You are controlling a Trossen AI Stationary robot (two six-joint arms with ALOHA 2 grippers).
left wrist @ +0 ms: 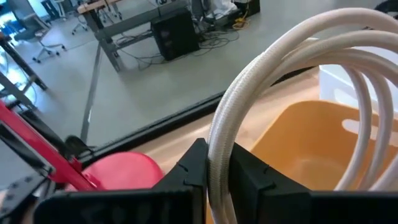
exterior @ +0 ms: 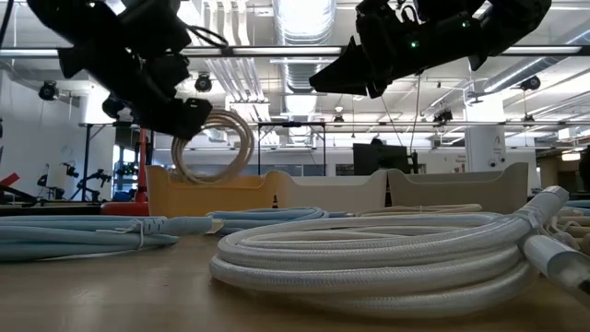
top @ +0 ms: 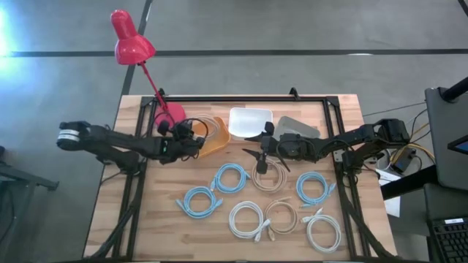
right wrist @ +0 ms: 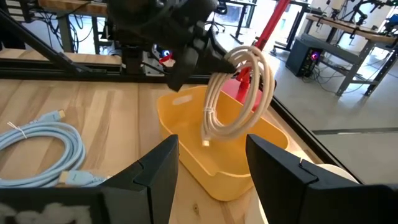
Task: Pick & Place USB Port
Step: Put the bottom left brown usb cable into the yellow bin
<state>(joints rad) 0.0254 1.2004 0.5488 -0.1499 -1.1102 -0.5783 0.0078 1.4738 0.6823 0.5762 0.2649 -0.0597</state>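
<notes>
My left pincer (left wrist: pixel 214 171) holds a beige braided cable coil (right wrist: pixel 239 93), matt; the yellow bin (right wrist: pixel 214 152) is smooth plastic, my desk (top: pixel 164 219) pale wood.

Left gripper (top: pixel 199 139) jaws clamped; right gripper (top: pixel 256 155) jaws apart.

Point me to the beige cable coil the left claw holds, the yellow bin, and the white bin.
beige cable coil (right wrist: pixel 239 93): right wrist view, on the hanging loops.
yellow bin (right wrist: pixel 214 158): right wrist view, on its inner floor.
white bin (top: pixel 250 121): high view, on its bare floor.
left claw (left wrist: pixel 214 171): left wrist view, where the fingers pinch the coil.
</notes>
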